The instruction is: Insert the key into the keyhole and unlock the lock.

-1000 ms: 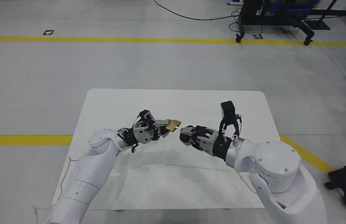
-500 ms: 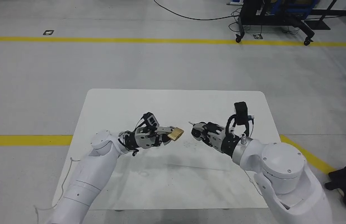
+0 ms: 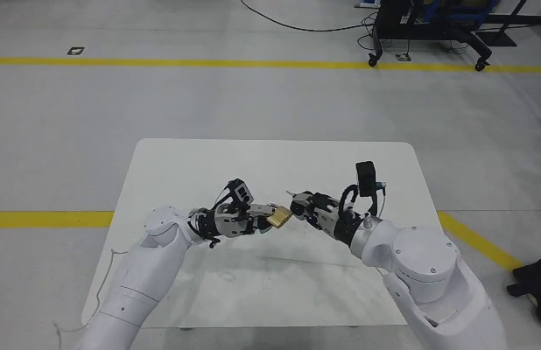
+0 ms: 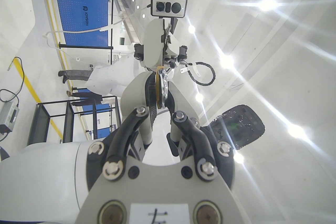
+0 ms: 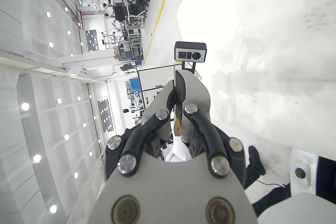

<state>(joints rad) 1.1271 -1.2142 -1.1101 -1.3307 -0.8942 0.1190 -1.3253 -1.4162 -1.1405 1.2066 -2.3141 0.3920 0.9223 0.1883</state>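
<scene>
Key [image 5: 178, 125] of flat brass, clenched in right hand [image 3: 298, 203], brought left since half a second ago, now just beside blocky brass lock [image 3: 278, 216] (silver shackle [image 4: 164, 83]) clamped in left hand [image 3: 260, 218], above smooth white tabletop [image 3: 209, 166].

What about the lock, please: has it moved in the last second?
Yes. The lock, in the left gripper, has shifted across the table toward its near edge.
</scene>
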